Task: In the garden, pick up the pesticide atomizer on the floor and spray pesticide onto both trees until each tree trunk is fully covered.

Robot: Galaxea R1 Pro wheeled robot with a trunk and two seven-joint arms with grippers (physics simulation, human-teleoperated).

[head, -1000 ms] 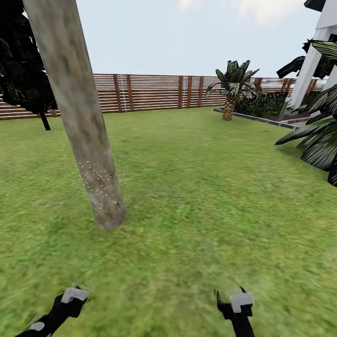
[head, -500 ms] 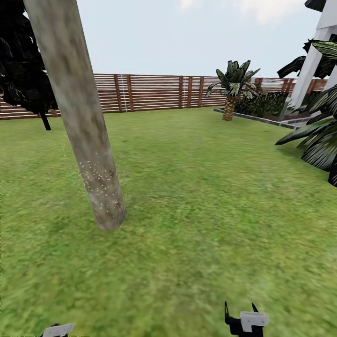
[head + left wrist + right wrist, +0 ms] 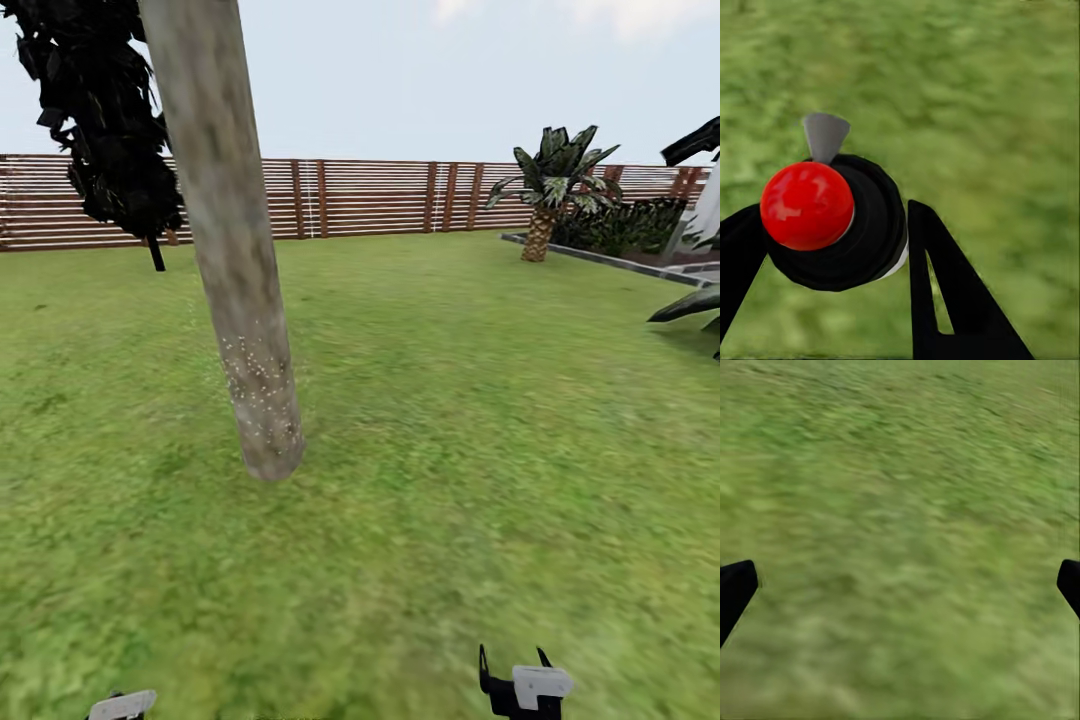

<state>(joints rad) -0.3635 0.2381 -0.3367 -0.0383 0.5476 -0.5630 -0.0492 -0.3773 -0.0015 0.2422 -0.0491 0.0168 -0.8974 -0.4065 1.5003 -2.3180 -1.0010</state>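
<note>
One tree trunk (image 3: 235, 250), thick, pale and mottled, rises from the lawn ahead and to the left in the head view; pale specks (image 3: 262, 385) dot its lower part. The pesticide atomizer (image 3: 806, 204), a black body with a red ball top and a grey nozzle, sits between the black fingers (image 3: 937, 285) of my left gripper (image 3: 832, 247), which is shut on it over grass. My right gripper (image 3: 513, 660) is low at the view's bottom edge, well short of the trunk; its fingers (image 3: 735, 589) stand wide apart with nothing between them.
A brown slat fence (image 3: 380, 195) closes the lawn at the back. A narrow black-leaved tree (image 3: 110, 120) stands behind the trunk on the left. At the right are a small palm (image 3: 550, 185), a kerbed bed (image 3: 600, 255) and dark fronds (image 3: 690, 305).
The whole view has swung left, so trunk, fence and palm sit further right. Both arms dropped lower in the head view a second ago and have stayed there since.
</note>
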